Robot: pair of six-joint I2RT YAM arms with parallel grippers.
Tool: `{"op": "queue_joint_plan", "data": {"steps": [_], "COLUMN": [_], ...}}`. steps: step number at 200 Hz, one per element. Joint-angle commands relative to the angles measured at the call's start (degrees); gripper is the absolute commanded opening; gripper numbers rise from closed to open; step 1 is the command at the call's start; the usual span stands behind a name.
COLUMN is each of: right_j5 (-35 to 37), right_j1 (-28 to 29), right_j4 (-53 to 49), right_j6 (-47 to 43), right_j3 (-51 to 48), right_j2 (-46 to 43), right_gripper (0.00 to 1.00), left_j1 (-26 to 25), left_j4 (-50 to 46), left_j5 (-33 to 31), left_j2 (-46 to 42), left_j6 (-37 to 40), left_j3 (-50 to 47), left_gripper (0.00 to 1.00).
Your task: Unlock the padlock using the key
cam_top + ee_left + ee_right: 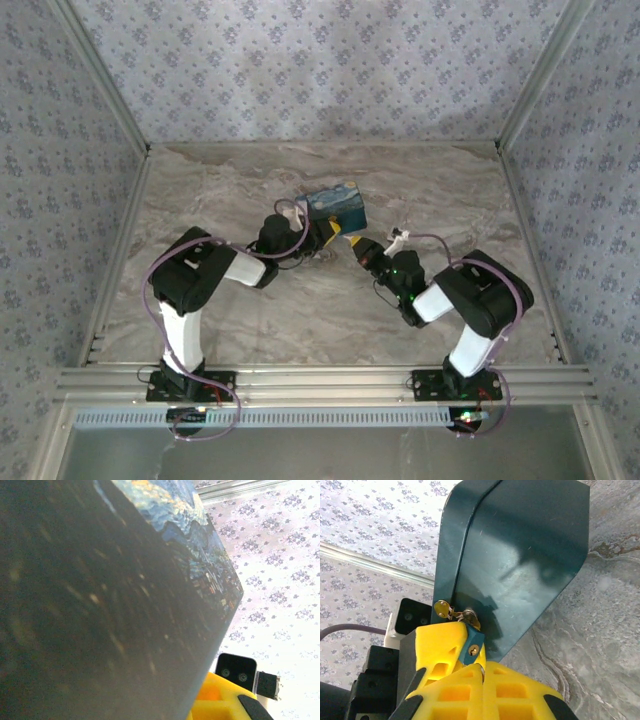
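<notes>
Marbled tabletop [250, 180], floral-papered walls [300, 60], blue box [335, 205] mid-table, left gripper [325, 232] closed perhaps on brass padlock [472, 650], right gripper [480, 666] pinched shut beneath

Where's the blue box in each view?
Top external: box at centre, tilted.
Left wrist: box across left and centre, close up.
Right wrist: box upper centre, dark side facing camera.
Shared landmark: patterned wall behind it.

Soft overhead light. Near the left wrist the dark blue picture-printed box [100, 610] is dim and blurred, and the floral wallpaper [295, 570] beyond is blown out. Above the right gripper [481, 666], the box's glossy side carries sheen and shadows.
</notes>
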Motion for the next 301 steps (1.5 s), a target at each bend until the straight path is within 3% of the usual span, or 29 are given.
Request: {"op": "queue_joint_plan", "data": {"steps": [1, 301], "right_j5": [1.71, 1.62], "right_j1": [0.54, -0.64], "right_j4": [2.03, 2.03], "right_j6": [0.47, 1.79], "right_j3": [1.81, 5.08], "right_j2": [1.48, 4.79], "right_gripper": [0.00, 0.00], "left_j1": [-0.60, -1.99], "left_j4": [7.32, 14.73], "left_j5": [-0.89, -1.72], "left_j2": [1.10, 5.66], "left_j6": [-2.14, -7.55], "left_j3": [0.38, 1.96], "left_gripper": [0.00, 0.00]}}
